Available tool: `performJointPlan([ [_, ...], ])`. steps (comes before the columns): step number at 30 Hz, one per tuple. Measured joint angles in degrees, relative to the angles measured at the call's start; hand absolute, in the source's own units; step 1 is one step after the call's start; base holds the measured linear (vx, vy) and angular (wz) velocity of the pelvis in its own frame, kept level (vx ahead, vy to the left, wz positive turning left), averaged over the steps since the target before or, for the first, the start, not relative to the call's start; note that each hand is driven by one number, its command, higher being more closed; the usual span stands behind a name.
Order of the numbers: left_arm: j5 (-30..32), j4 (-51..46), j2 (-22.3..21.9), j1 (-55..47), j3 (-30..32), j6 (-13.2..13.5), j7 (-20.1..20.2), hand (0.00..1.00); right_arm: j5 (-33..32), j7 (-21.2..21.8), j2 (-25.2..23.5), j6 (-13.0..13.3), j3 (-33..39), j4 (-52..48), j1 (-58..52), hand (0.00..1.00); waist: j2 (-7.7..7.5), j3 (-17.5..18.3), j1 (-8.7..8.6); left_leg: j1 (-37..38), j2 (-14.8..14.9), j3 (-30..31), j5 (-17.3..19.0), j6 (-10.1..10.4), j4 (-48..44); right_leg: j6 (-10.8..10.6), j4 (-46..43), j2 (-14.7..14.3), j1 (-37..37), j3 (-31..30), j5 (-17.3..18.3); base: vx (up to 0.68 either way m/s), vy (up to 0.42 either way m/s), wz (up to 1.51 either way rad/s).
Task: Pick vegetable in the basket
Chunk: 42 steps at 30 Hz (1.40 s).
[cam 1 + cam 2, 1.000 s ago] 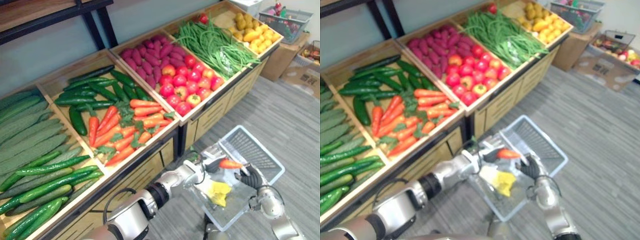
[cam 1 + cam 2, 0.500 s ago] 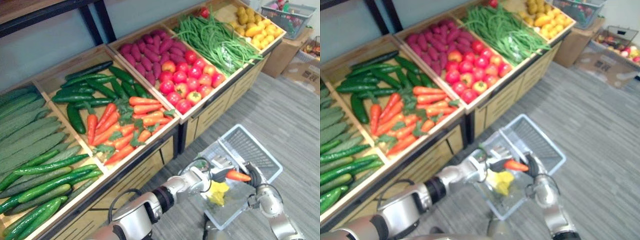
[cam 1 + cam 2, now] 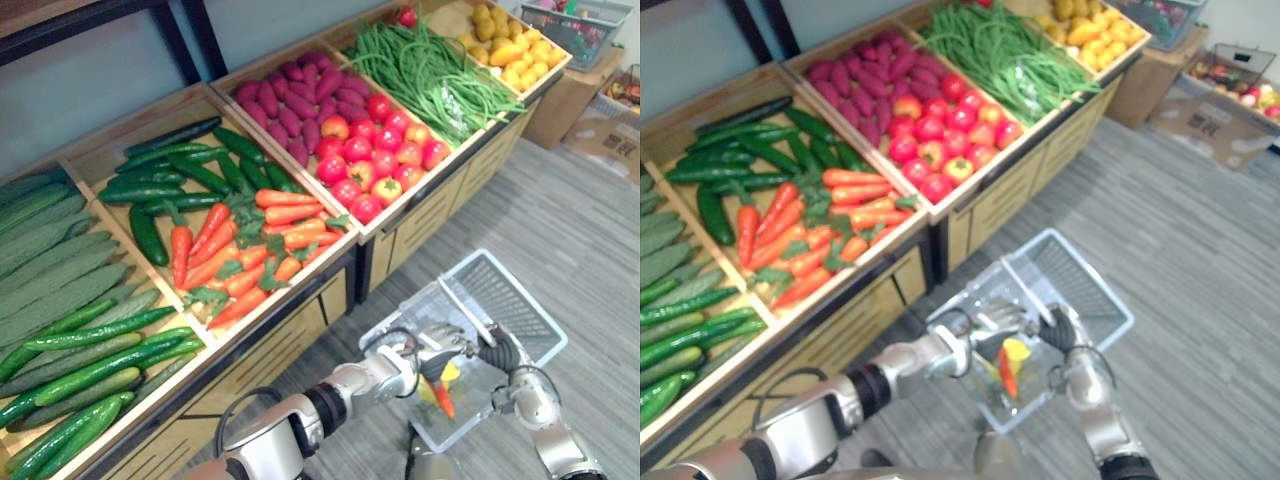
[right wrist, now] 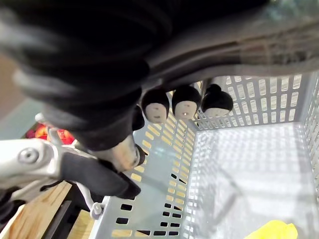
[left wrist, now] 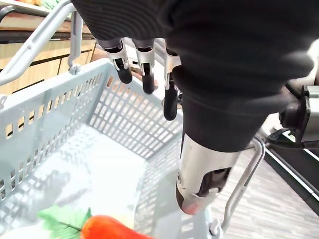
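My right hand (image 3: 502,353) is shut on the handle of a pale blue basket (image 3: 508,295), held low in front of the stand. An orange carrot (image 3: 443,398) with a green top lies tilted inside it, beside a yellow vegetable (image 3: 1016,349). My left hand (image 3: 432,343) hovers over the inside of the basket with its fingers (image 5: 144,74) straight and nothing in them. In the left wrist view the carrot (image 5: 110,229) sits below the hand, against the mesh wall (image 5: 50,129). In the right wrist view, curled fingertips (image 4: 184,105) hang over the basket's floor (image 4: 249,164).
A wooden display stand (image 3: 330,290) runs along the left and the back. Its crates hold cucumbers (image 3: 80,350), carrots (image 3: 240,250), purple roots (image 3: 285,100), red tomatoes (image 3: 375,160), green beans (image 3: 430,75) and yellow produce (image 3: 515,60). A cardboard box (image 3: 605,140) stands at the far right on the grey floor.
My left hand has gone from shut on the carrot to open. The carrot has dropped from its fingers into the basket beside the yellow vegetable. My right hand keeps its hold.
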<state>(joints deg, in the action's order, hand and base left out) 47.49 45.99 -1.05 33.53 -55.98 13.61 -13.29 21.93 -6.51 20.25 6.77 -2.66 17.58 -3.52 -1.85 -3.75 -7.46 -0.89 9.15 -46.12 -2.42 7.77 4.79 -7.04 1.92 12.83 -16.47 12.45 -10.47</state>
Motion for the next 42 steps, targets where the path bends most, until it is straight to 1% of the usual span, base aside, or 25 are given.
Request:
performJointPlan([
  [9,0.0,-0.2,0.0,0.0,0.0,0.0,0.0,0.00,0.0,-0.5,0.0,0.0,0.1,0.6,0.1,1.00,0.01,0.0,0.01,-0.1,0.0,1.4,0.0,-0.1,0.0,0.0,0.0,0.1,0.4,0.4,0.0,-0.01,-0.003,0.01],
  [12,0.0,-1.9,0.1,0.0,0.2,0.0,0.3,0.00,0.0,-0.5,-0.5,-0.1,1.2,1.1,-0.1,1.00,0.06,0.0,0.02,0.0,0.0,2.4,0.0,-0.1,-0.1,0.0,0.0,0.3,1.1,1.3,0.0,-0.02,-0.010,0.16],
  [14,-0.6,-10.1,1.9,-0.3,1.3,0.4,0.7,0.00,0.0,-0.5,-1.5,-0.3,3.1,1.5,-0.7,1.00,0.10,0.0,0.24,0.1,0.1,3.5,0.0,-0.1,-0.3,-0.1,0.0,0.7,2.1,2.6,0.0,-0.02,-0.004,0.24],
  [15,-1.8,-12.6,2.5,-0.5,2.1,0.8,0.7,0.00,0.0,-0.5,-1.7,-0.3,3.6,1.5,-1.0,1.00,0.11,0.0,0.29,0.1,0.1,3.9,0.0,-0.1,-0.3,-0.1,0.0,0.8,2.4,2.9,0.0,-0.02,-0.001,0.23],
  [17,-4.5,-22.9,5.7,-2.3,6.6,2.1,0.7,0.00,0.0,-0.7,-3.5,-0.4,6.6,1.7,-2.4,1.00,0.12,0.0,0.90,0.3,0.3,4.9,0.1,-0.2,-0.8,-0.3,0.0,1.0,3.5,4.0,0.2,-0.02,-0.008,0.22],
  [19,-4.9,-29.3,8.4,-3.6,9.2,2.6,0.7,0.00,0.0,-1.1,-3.8,-0.3,8.3,2.5,-3.5,1.00,0.32,0.1,1.64,0.4,0.4,5.8,0.1,-0.3,-1.0,-0.4,0.0,1.1,4.3,5.0,0.3,-0.02,-0.012,0.21],
  [20,-6.5,-33.2,10.3,-4.8,11.0,2.8,0.6,0.00,0.0,-1.8,-3.9,-0.4,9.3,3.5,-3.6,1.00,0.35,0.1,1.95,0.5,0.4,6.2,0.1,-0.3,-1.0,-0.5,0.0,1.2,4.8,5.6,0.4,-0.04,-0.011,0.21],
  [21,-7.4,-38.8,13.2,-7.9,14.5,3.5,0.3,0.00,0.0,-2.4,-4.5,-0.6,11.0,4.3,-4.3,1.00,0.38,0.1,2.95,0.9,0.4,6.5,0.1,-0.3,-1.0,-0.5,0.0,1.3,5.5,5.9,0.4,-0.04,-0.006,0.15],
  [22,-8.3,-40.6,14.2,-9.3,16.1,3.8,0.2,0.00,0.0,-2.7,-4.9,-0.6,11.5,4.5,-4.7,1.00,0.43,0.2,3.13,1.1,0.4,6.7,0.1,-0.3,-1.0,-0.6,0.0,1.3,5.8,6.1,0.5,-0.05,-0.006,0.14],
  [24,-9.1,-46.7,16.8,-14.7,21.5,4.3,-0.2,0.00,-0.1,-3.2,-5.4,-0.6,12.5,5.7,-4.8,1.00,0.54,0.5,3.31,1.1,0.3,7.4,0.1,-0.3,-1.0,-0.6,0.0,1.5,6.3,6.8,0.6,-0.04,-0.003,0.17],
  [26,-9.5,-52.3,18.8,-21.6,28.4,5.0,-1.1,0.00,-0.2,-3.7,-5.8,-0.6,13.9,8.4,-4.5,1.00,0.42,0.8,4.50,1.1,0.3,7.8,0.0,-0.4,-0.9,-0.6,0.1,1.6,6.6,7.3,0.6,-0.04,-0.002,0.11],
  [27,-10.7,-53.2,19.1,-23.3,29.8,5.0,-1.2,0.00,-0.4,-3.9,-5.8,-0.6,14.0,9.1,-4.5,1.00,0.40,0.9,4.67,1.1,0.2,7.9,0.0,-0.5,-0.8,-0.6,0.2,1.7,6.7,7.3,0.6,-0.05,-0.008,0.08],
  [29,-11.4,-55.6,19.2,-30.8,35.9,5.0,-1.8,0.00,-1.9,-4.4,-5.9,-0.5,14.1,11.8,-4.5,1.00,0.41,2.0,5.18,0.8,0.2,8.7,-0.1,-0.6,-0.7,-0.6,0.7,1.7,7.0,8.1,0.6,-0.03,-0.010,0.14],
  [31,-11.7,-56.1,18.0,-36.2,39.0,5.1,-1.8,0.00,-2.2,-4.5,-6.4,-0.5,14.8,14.1,-4.5,1.00,0.37,3.1,5.19,0.3,0.1,9.8,-0.3,-0.7,-0.5,-0.6,1.3,1.7,7.7,9.2,0.6,-0.01,-0.005,0.27],
  [33,-13.6,-56.3,15.9,-41.3,41.9,5.1,-1.7,0.00,-2.2,-4.5,-7.4,-0.4,15.8,16.5,-4.4,1.00,0.13,4.0,5.91,0.0,0.0,10.5,-0.5,-0.8,-0.2,-0.6,1.7,1.7,7.8,9.6,0.6,0.00,0.002,0.19],
  [34,-13.7,-56.3,13.1,-44.9,44.7,5.1,-1.8,0.00,-2.2,-4.6,-7.5,-0.4,15.8,18.3,-4.2,1.00,-0.10,4.2,6.51,-0.1,-0.2,10.8,-0.6,-0.9,0.1,-0.6,1.9,1.7,7.9,9.9,0.6,-0.01,0.007,0.10],
  [36,-14.6,-55.2,10.7,-48.2,46.9,5.1,-1.9,0.00,-2.3,-4.6,-7.5,-0.3,15.9,20.3,-3.4,1.00,-0.15,4.3,6.68,-0.3,-0.5,11.2,-0.6,-0.9,0.1,-0.6,1.9,1.9,8.0,10.3,0.6,-0.01,0.011,0.14],
  [37,-15.7,-52.9,9.9,-49.8,47.7,5.1,-2.1,0.00,-2.4,-4.8,-7.6,-0.3,16.0,21.6,-2.9,1.00,0.03,4.6,6.67,-0.7,-0.8,12.0,-0.7,-1.1,0.0,-0.6,2.0,2.0,8.0,11.0,0.6,-0.01,0.015,0.23],
  [40,-15.7,-45.3,9.8,-52.3,49.6,4.9,-2.0,0.00,-3.0,-5.0,-8.0,-0.2,16.4,23.4,-2.3,1.00,0.27,4.9,6.64,-1.1,-0.9,13.4,-0.9,-1.3,0.0,-0.6,2.0,2.2,8.6,12.2,0.6,-0.01,0.006,0.21],
  [42,-15.8,-40.8,9.3,-54.2,51.1,4.7,-1.8,0.00,-4.0,-5.2,-8.1,-0.1,16.4,23.9,-2.4,1.00,0.21,5.0,7.11,-1.1,-1.1,14.1,-0.9,-1.3,0.0,-0.6,2.0,2.3,9.0,12.9,0.8,-0.02,0.002,0.16],
])
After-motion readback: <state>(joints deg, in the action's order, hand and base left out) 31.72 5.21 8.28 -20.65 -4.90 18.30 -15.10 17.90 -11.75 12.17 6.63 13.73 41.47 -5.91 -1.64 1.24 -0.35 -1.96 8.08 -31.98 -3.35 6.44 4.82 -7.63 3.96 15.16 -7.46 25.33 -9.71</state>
